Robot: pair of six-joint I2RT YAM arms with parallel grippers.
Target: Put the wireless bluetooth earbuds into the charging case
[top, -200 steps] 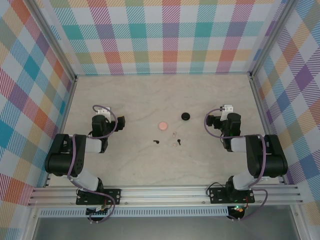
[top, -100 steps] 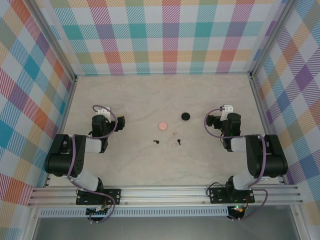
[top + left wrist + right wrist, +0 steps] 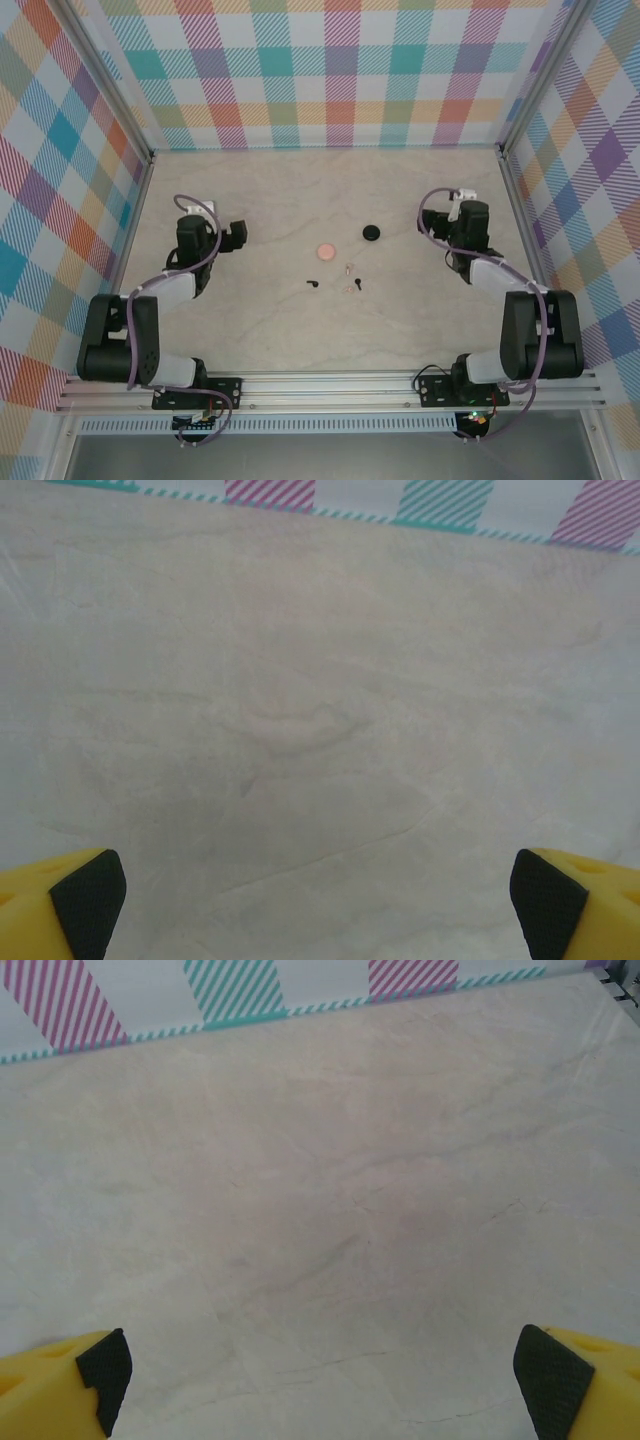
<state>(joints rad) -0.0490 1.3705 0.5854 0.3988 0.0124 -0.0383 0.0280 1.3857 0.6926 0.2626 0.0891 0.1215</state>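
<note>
As far as I can judge nothing is seated: the four earbuds (image 3: 358, 283) lie loose in the middle of the desk (image 3: 260, 330), just on the near side of the pink case (image 3: 323, 252) and black case (image 3: 372, 232), so every insertion remains. My left gripper (image 3: 318, 908) and right gripper (image 3: 325, 1375) both stand wide apart over bare desk, well away. From overhead I cannot read the earbuds' orientation, nor whether either case is open.
</note>
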